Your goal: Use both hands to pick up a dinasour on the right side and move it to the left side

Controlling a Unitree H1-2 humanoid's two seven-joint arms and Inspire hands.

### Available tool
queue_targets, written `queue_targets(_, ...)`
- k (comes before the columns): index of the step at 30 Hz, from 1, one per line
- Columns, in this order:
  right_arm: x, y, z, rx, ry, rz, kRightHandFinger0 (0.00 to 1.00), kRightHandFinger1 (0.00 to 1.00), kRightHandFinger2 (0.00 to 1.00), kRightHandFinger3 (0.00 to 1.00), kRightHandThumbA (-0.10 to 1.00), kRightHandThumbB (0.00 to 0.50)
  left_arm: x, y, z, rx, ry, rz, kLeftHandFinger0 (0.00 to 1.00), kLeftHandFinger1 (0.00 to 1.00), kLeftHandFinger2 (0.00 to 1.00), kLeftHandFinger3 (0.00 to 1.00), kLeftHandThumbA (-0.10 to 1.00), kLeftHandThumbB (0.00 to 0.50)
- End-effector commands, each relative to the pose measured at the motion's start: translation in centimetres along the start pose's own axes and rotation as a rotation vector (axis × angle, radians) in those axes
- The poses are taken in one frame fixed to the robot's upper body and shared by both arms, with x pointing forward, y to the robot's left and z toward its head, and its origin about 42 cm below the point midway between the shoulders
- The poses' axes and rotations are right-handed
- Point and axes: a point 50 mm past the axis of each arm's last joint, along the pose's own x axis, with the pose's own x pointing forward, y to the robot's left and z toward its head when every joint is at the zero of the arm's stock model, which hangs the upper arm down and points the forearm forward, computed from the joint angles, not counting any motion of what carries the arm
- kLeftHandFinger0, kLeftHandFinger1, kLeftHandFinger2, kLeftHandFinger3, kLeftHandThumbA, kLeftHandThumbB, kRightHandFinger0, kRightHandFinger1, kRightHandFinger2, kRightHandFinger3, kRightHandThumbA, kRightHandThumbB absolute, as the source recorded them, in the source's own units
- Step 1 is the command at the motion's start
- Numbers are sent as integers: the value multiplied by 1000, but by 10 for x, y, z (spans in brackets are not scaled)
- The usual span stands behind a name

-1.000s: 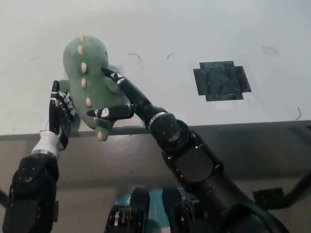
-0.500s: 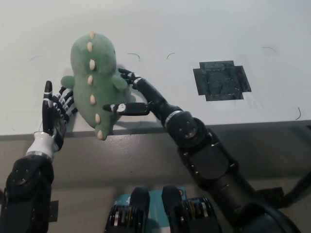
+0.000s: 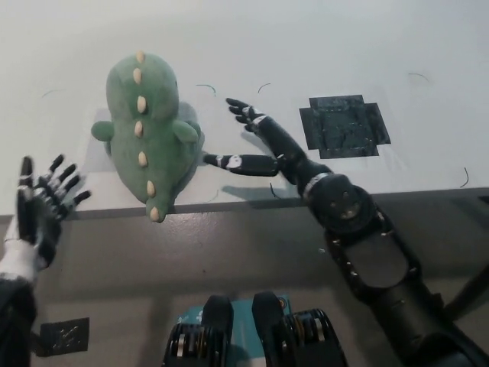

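A green plush dinosaur with cream spikes down its back lies on the white table, at the left near the front edge, its tail tip reaching over the edge. My right hand is open just right of the toy, fingers spread, not touching it. My left hand is open and off the table at the lower left, well clear of the dinosaur. Nothing is held by either hand.
A dark square patch is stuck on the table to the right of my right hand. The table's front edge runs across the middle of the picture, with grey floor below it.
Both hands have let go of the dinosaur. The left hand drew back down and left off the table; the right hand moved away to the right. The toy now rests on the table.
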Motion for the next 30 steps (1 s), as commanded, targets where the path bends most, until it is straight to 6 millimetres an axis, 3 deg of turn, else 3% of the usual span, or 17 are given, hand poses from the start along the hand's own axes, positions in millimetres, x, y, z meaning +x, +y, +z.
queue_targets(1,-3,-14,27,1,-144,26,1000,1000,1000,1000,1000,275,-14,22,17,22,-58,-29,1000,1000,1000,1000,1000,333)
queue_targets(2,-13,-18,25,55,-171,24,1000,1000,1000,1000,1000,261,-27,27,14,40,-71,-38,1000,1000,1000,1000,1000,328)
queue_targets(3,-14,-18,25,56,-171,25,1000,1000,1000,1000,1000,278,-28,27,14,39,-71,-38,1000,1000,1000,1000,1000,355)
queue_targets(5,-31,-24,20,86,-169,11,1000,1000,1000,1000,1000,280,-43,29,10,50,-85,-40,1000,1000,1000,1000,1000,309)
queue_targets(8,-48,-28,16,110,-178,-3,1000,1000,1000,1000,1000,273,-55,26,11,73,-97,-42,1000,1000,1000,1000,1000,341)
queue_targets(10,-64,-34,12,97,-201,-27,1000,1000,1000,1000,1000,248,-65,18,8,90,-101,-47,1000,1000,1000,1000,1000,360)
queue_targets(13,-89,-45,5,97,-211,-58,1000,1000,1000,1000,1000,251,-81,5,3,56,-119,-56,1000,1000,1000,1000,1000,364)
queue_targets(17,-117,-52,-3,130,-201,-91,1000,1000,1000,1000,1000,236,-92,-11,0,28,-131,-79,1000,1000,1000,1000,1000,349)
queue_targets(19,-145,-60,-12,116,-195,-103,1000,1000,1000,1000,1000,235,-101,-24,-2,11,-143,-97,1000,1000,1000,1000,1000,331)
queue_targets(21,-157,-63,-16,123,-193,-108,1000,1000,1000,1000,1000,228,-104,-29,-5,15,-144,-96,1000,1000,1000,1000,1000,331)
queue_targets(22,-159,-59,-16,135,-201,-92,1000,1000,1000,1000,1000,195,-113,-25,-5,19,-143,-75,1000,1000,1000,1000,1000,323)
queue_targets(23,-177,-63,-22,138,-193,-105,1000,1000,1000,1000,1000,170,-123,-28,-11,17,-140,-68,1000,1000,1000,1000,1000,323)
queue_targets(25,-198,-70,-32,118,-170,-148,1000,1000,1000,1000,1000,191,-131,-35,-14,11,-142,-69,1000,1000,1000,1000,1000,326)
queue_targets(28,-214,-75,-40,127,-166,-165,1000,1000,1000,1000,1000,180,-143,-39,-17,-15,-139,-65,1000,1000,1000,1000,1000,306)
queue_targets(29,-235,-81,-47,117,-156,-193,1000,1000,1000,1000,1000,153,-149,-45,-19,-17,-141,-60,1000,1000,1000,1000,1000,320)
queue_targets(30,-237,-80,-49,109,-156,-191,1000,1000,1000,1000,1000,151,-156,-43,-18,-15,-145,-47,1000,1000,1000,1000,1000,322)
